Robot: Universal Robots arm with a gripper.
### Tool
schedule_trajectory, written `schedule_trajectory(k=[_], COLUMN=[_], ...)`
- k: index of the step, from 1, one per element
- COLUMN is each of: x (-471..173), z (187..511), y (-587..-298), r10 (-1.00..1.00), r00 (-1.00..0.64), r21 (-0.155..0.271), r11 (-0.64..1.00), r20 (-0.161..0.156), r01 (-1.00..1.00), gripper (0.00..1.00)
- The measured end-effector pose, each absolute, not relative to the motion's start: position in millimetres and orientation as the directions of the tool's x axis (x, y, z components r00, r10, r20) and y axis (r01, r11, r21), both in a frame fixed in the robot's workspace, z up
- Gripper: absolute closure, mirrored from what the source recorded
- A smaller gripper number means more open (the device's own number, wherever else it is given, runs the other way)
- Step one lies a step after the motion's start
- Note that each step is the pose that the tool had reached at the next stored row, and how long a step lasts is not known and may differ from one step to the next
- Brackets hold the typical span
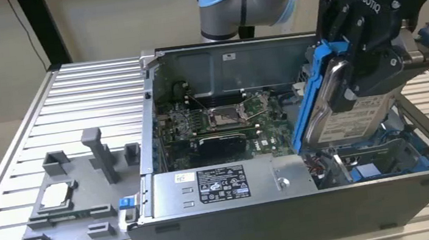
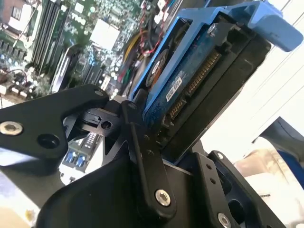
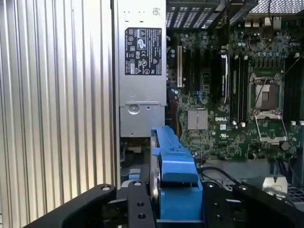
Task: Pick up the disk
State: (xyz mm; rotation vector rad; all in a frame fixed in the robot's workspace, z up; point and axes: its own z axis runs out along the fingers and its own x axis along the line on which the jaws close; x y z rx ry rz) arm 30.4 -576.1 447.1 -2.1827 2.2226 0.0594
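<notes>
The disk (image 1: 335, 102) hangs on edge, clamped between the closed gripper (image 1: 360, 71) fingers, lifted above the open computer case (image 1: 291, 209). It looks stiff, weighty and shock-sensitive; its blue frame gives the safest hold.

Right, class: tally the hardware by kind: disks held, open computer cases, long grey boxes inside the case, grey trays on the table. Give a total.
Disks held: 1, the disk in the gripper
Cases: 1, the case
Grey boxes: 1, the box
Trays: 1, the tray
Total: 4
</notes>
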Motion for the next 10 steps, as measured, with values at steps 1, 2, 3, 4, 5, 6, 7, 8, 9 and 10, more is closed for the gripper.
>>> schedule_trajectory(k=[1,2,3,4,5,6,7,8,9,10], x=[34.9,39.5,43.8,48.6,53.0,57.5,62.1,66.6,71.1,75.6], z=[446.6,445.8,445.2,444.5,443.8,443.2,442.6,442.0,441.5,441.0], y=[-576.0,-575.9,-576.0,-576.0,-575.9,-575.9,-575.9,-575.9,-575.9,-576.0], r10=[-0.999,-0.999,-0.999,-0.999,-0.999,-0.999,-0.999,-0.999,-0.999,-0.999], r00=[-0.018,-0.019,-0.018,-0.018,-0.018,-0.018,-0.018,-0.018,-0.018,-0.018], r21=[0.009,0.009,0.009,0.009,0.009,0.009,0.009,0.009,0.009,0.009], r11=[0.018,0.018,0.018,0.018,0.018,0.018,0.018,0.018,0.018,0.018], r20=[-0.045,-0.045,-0.045,-0.045,-0.045,-0.045,-0.045,-0.045,-0.045,-0.045], r01=[-1.0,-1.0,-1.0,-1.0,-1.0,-1.0,-1.0,-1.0,-1.0,-1.0], gripper=[1.0,1.0,1.0,1.0,1.0,1.0,1.0,1.0,1.0,1.0])
